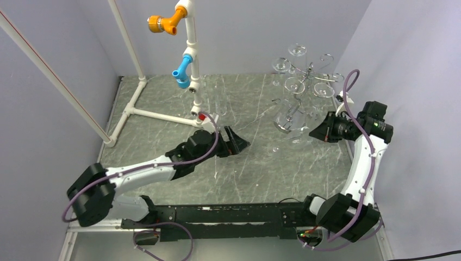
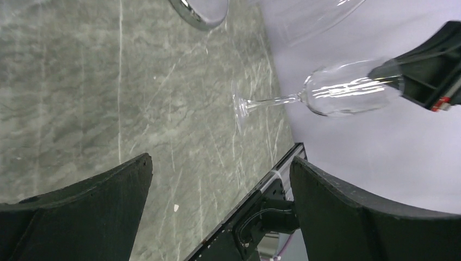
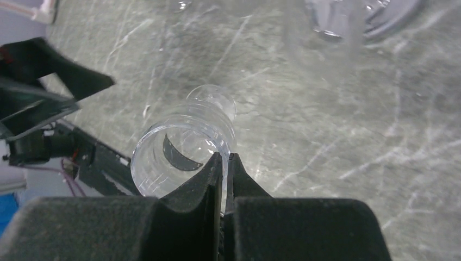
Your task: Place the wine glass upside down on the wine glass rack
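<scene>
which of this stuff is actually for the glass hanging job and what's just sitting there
For the job: wine glass, pinched at its rim by the right fingers; rack.
Lying about: pipe frame; left fingers, open, holding nothing.

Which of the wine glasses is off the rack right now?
The wine glass held sideways by the right gripper, which pinches its rim, low down near the wine glass rack. The other glasses hang from its arms.

Glossy clear wine glass (image 2: 348, 93) (chrome rack (image 1: 310, 70))
</scene>
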